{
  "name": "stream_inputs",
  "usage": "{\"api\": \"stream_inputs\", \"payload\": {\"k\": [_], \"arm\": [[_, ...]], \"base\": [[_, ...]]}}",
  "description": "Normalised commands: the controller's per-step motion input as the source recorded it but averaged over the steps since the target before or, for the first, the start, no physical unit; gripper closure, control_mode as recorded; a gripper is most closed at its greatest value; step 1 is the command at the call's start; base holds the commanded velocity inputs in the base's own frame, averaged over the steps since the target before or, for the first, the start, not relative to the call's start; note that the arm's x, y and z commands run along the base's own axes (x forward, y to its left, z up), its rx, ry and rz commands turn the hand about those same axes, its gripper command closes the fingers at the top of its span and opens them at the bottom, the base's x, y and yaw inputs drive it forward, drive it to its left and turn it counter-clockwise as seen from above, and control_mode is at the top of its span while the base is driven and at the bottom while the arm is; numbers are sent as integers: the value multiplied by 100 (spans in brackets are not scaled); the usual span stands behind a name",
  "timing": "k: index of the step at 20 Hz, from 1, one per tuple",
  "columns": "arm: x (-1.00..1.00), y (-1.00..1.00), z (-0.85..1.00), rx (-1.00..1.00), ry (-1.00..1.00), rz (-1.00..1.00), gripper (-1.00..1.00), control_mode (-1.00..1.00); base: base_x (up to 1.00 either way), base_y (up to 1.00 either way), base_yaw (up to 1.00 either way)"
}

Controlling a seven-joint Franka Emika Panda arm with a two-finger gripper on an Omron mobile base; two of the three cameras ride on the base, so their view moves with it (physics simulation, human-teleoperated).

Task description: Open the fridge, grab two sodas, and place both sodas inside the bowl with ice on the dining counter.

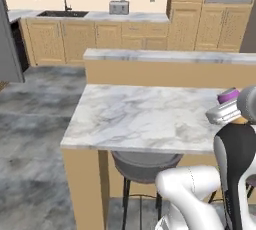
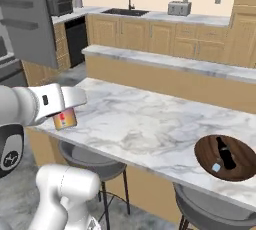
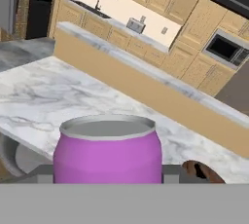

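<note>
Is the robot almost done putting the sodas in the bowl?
About halfway. The black bottle already lies in the brown bowl on the dining counter, beside a small ice cube. The gripper is holding the purple can above the counter's near end, well short of the bowl. Left to do: carry that can over and set it in the bowl with the bottle.

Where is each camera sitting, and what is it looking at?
Left base view: behind the arm's left, facing the dining counter; white arm at lower right carrying the can.
Right base view: behind the arm's right, facing the same counter and the bowl holding the black bottle; arm at lower left.
Hand view: on the hand, looking past the can toward the bowl.
All three share the counter and can.
</note>
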Motion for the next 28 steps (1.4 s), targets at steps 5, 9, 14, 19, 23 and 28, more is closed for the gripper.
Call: {"api": "stream_inputs", "payload": {"k": [5,9,14,19,23,28], "arm": [[0,0,0,0,0,0,100,100],[0,0,0,0,0,0,100,100],[0,0,0,0,0,0,100,100],[0,0,0,0,0,0,100,100],[74,-18,-32,0,21,0,100,-100],[100,-21,-74,-5,53,5,100,-100]], "base": [[1,-80,-44],[20,-84,-30],[54,-53,-15],[77,-25,-1],[22,-6,0],[0,0,0]]}}
